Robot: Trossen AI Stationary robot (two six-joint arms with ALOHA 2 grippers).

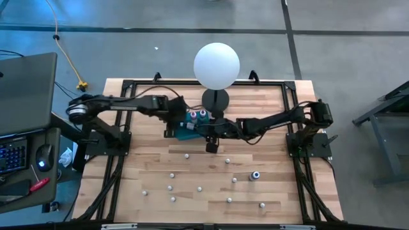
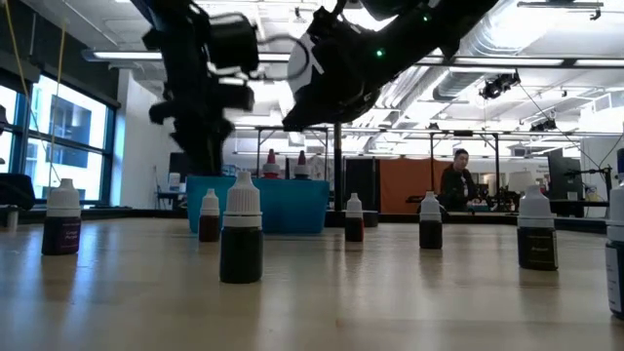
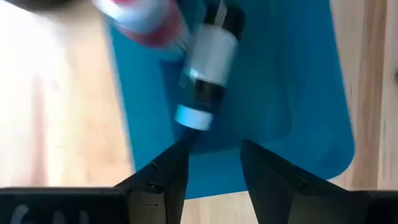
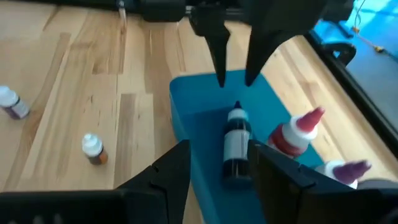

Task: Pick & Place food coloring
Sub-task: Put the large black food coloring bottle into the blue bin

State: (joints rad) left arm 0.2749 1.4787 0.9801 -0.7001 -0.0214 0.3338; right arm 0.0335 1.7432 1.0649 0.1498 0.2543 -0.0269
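Note:
The teal tray (image 1: 184, 135) sits mid-table in front of the white globe. One food coloring bottle (image 4: 237, 144), dark-bodied with a white label and white cap, lies on its side on the tray floor; the left wrist view also shows this bottle (image 3: 204, 68). A red-tipped bottle (image 4: 297, 132) and a purple-tipped one (image 4: 346, 169) stand at the tray's end. My left gripper (image 3: 214, 146) hangs open above the lying bottle, pointing down, its tips (image 4: 235, 81) just clear of the cap. My right gripper (image 4: 221, 149) is open, above the tray, its fingers flanking that bottle in its own view.
Several more small bottles stand scattered on the near half of the wooden table, such as a blue-topped one (image 1: 255, 174) and pale ones (image 1: 171, 174), (image 1: 199, 189). The white globe (image 1: 216, 65) on its black stand is just beyond the tray. A person (image 2: 456, 180) sits far behind.

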